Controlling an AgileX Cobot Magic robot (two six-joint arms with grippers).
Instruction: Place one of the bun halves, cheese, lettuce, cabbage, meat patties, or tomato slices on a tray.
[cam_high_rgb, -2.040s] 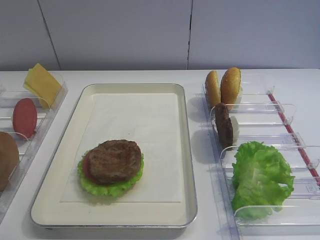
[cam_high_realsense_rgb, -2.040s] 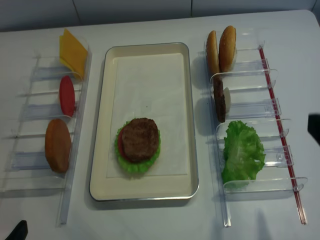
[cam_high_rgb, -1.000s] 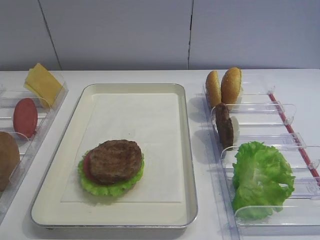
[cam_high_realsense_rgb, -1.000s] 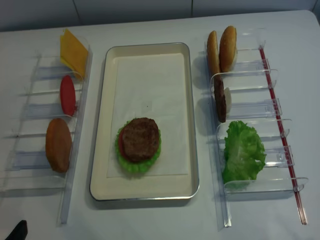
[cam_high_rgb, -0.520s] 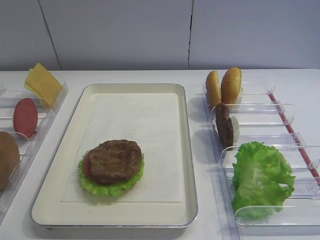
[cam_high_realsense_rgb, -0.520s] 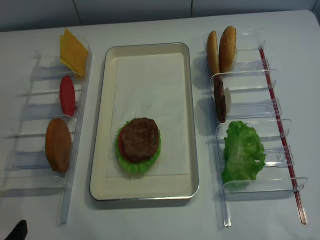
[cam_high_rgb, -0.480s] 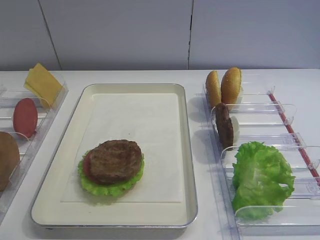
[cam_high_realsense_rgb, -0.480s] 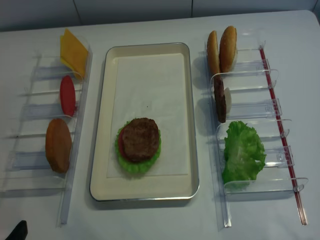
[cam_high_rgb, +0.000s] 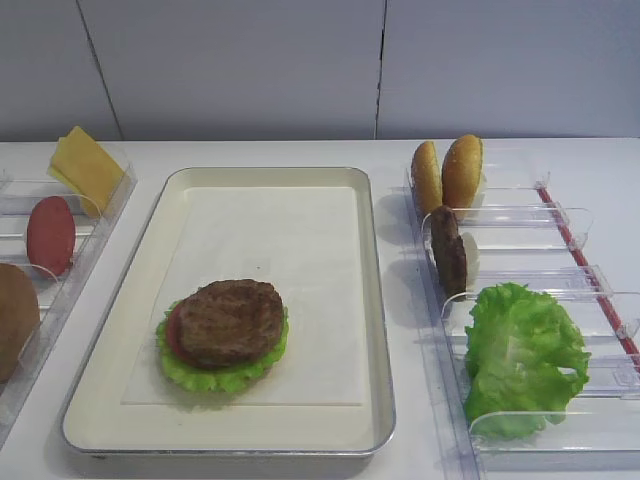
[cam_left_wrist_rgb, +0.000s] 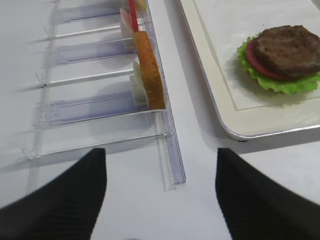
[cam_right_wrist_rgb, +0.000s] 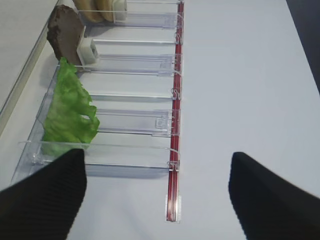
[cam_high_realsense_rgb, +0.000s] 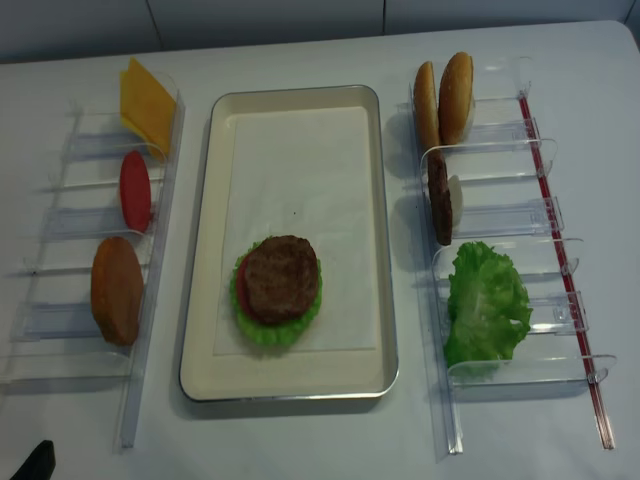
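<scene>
1. The tray lies flat in the middle of the table; near its front end a lettuce leaf, a tomato slice and a meat patty sit stacked, the patty on top.
2. The lettuce in the right rack is the widest loose piece. It looks soft, light and floppy, so a pinch on its ruffled upper edge seems the safest hold.
3. The bun halves stand on edge at the rack's far end, and one more stands in the left rack. They look light and smooth; a grip across the flat faces should hold.
4. The spare patty stands upright between buns and lettuce: stiff and rough, likely easy to clamp by its faces.
5. The cheese is thin and leans in its slot; taking its top edge seems best. The tomato slice looks smooth, perhaps slippery.
6. The right gripper hangs spread wide and empty, just short of the rack's near end.
7. The left gripper is likewise wide apart, holding nothing.
</scene>
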